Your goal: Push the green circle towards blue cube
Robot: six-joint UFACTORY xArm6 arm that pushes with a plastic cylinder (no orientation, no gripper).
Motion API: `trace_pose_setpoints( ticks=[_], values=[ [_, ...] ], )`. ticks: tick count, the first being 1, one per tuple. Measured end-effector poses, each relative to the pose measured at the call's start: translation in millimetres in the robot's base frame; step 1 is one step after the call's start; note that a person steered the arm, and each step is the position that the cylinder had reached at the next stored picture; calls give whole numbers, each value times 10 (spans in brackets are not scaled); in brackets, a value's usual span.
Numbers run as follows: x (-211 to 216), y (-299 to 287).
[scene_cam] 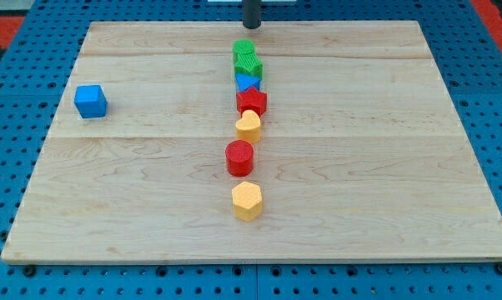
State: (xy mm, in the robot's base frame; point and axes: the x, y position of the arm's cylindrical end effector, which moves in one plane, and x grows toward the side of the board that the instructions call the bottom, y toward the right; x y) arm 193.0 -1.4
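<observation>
My tip (pixel 251 26) is the lower end of a straight dark rod, seen at the middle of the desk's top edge. There are no jaws here, only this blunt round end, and it holds nothing and touches no block. It sits just above a line of blocks, with a narrow gap between it and the nearest one.

That nearest block is the green circle (pixel 243 51), a ribbed-looking plastic piece close to the top edge. Pressed against its lower side is a second green block (pixel 251 68), whose shape is hard to make out. Touching that comes a blue triangle (pixel 246 82), then a red star-like block (pixel 252 102), then a yellow heart (pixel 248 126). These five crowd together in a column running down the middle of the desk.

Lower in the same column, standing apart, is a red cylinder (pixel 240 157), and nearer the bottom edge a yellow hexagon (pixel 247 200).

The blue cube (pixel 91 101) sits alone near the left edge, well apart from the column and from the green circle.

The desk (pixel 384 167) is a pale wooden board with visible grain, resting on a blue pegboard (pixel 9 83) dotted with holes.
</observation>
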Motion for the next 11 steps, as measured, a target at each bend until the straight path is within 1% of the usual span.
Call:
trace_pose_setpoints(
  ticks=[1, 2, 3, 4, 5, 6, 8, 9, 10, 11],
  values=[
    [0, 0],
    [96, 742],
    [282, 1039],
    [414, 907],
    [785, 532],
    [768, -201],
    [447, -340],
    [573, -1154],
    [711, -1625],
    [426, -1449]
  ],
)
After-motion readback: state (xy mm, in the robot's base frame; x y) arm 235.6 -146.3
